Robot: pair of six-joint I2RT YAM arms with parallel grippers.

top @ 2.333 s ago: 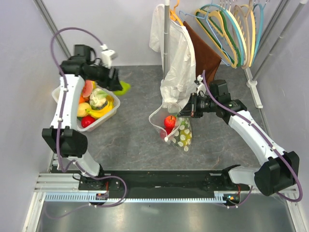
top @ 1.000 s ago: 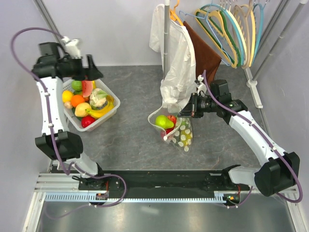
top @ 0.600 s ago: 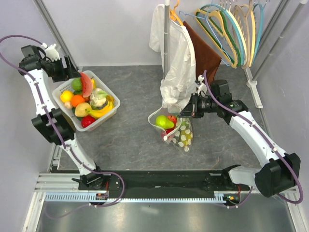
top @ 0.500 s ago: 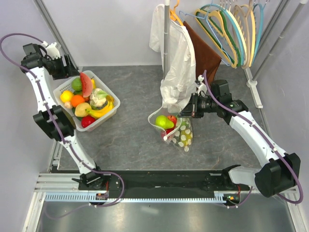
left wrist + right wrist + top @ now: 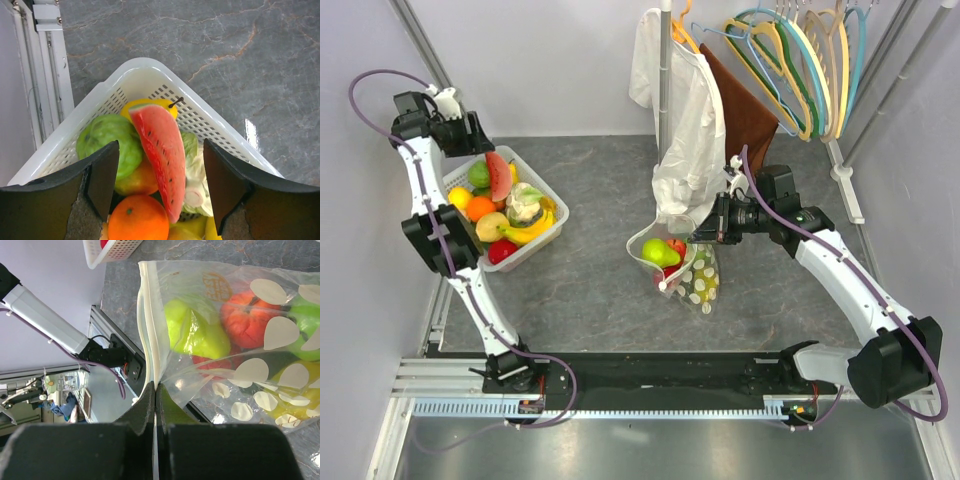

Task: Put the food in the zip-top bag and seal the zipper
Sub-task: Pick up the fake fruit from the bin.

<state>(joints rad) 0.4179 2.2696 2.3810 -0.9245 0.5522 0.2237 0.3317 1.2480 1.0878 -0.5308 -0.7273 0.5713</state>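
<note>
The clear dotted zip-top bag (image 5: 682, 265) hangs open at mid-table, with a green pear (image 5: 660, 252) and a red fruit (image 5: 676, 245) inside. My right gripper (image 5: 705, 232) is shut on the bag's mouth edge, seen in the right wrist view (image 5: 154, 388) pinching the white zipper track (image 5: 148, 325). My left gripper (image 5: 472, 138) is open and empty above the far corner of the white basket (image 5: 546, 238). In the left wrist view my left gripper (image 5: 161, 186) straddles a watermelon slice (image 5: 161, 150), with a green fruit (image 5: 107, 145) and an orange (image 5: 137, 219) beside it.
A white garment (image 5: 685, 120) and coloured hangers (image 5: 800, 60) hang on a rack behind the bag. The basket also holds a banana (image 5: 530, 232), a red apple (image 5: 501, 251) and a cabbage (image 5: 525, 203). A rail (image 5: 42, 80) and wall run left of the basket.
My left arm dropped a green pear into the bag, swung back left to the basket, and now hovers open over the watermelon slice. The right gripper has held the bag still.
</note>
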